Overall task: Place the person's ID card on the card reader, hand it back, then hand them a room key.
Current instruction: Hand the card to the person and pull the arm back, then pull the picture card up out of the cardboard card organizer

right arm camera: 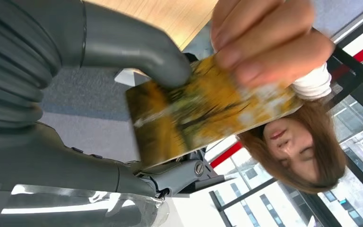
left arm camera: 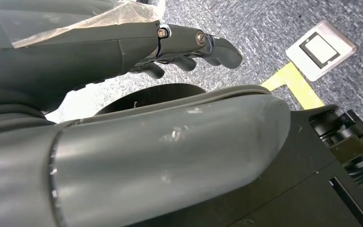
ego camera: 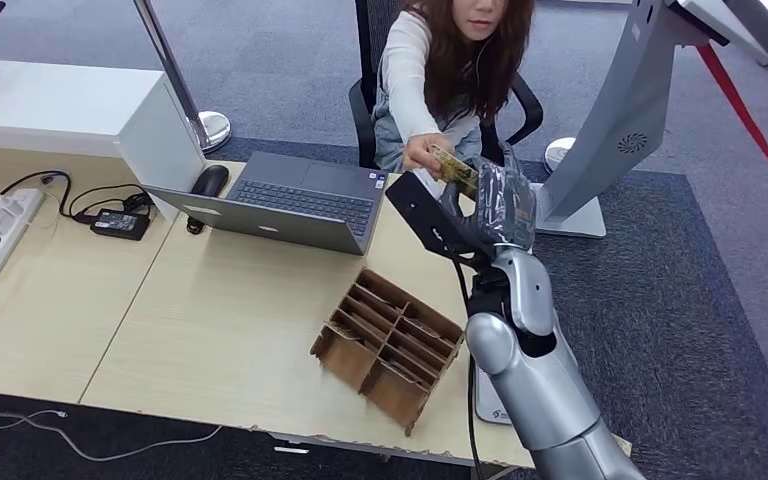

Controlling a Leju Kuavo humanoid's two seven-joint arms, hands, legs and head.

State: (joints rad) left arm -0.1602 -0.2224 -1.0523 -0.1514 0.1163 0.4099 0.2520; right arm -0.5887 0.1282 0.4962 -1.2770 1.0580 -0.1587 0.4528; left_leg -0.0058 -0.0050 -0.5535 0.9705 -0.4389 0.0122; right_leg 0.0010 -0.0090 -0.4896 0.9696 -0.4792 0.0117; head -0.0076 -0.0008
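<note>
A yellow patterned card (ego camera: 455,165) is up over the table's far edge, in front of the seated person. My right hand (ego camera: 495,205) is raised to it, and in the right wrist view my thumb (right arm camera: 137,56) presses the card (right arm camera: 208,109) against the fingers beneath. The person's hand (ego camera: 422,152) grips the same card at its other end, fingers (right arm camera: 264,42) wrapped over the edge. My left hand (left arm camera: 189,47) hangs above the carpet, fingers slightly bent and holding nothing. I cannot make out a card reader.
On the wooden table (ego camera: 210,320) sit an open laptop (ego camera: 290,200), a black mouse (ego camera: 210,180), a power strip (ego camera: 0,230) with cables, and a cardboard divider tray (ego camera: 390,345) near the front. A grey kiosk stand (ego camera: 620,110) rises to the right.
</note>
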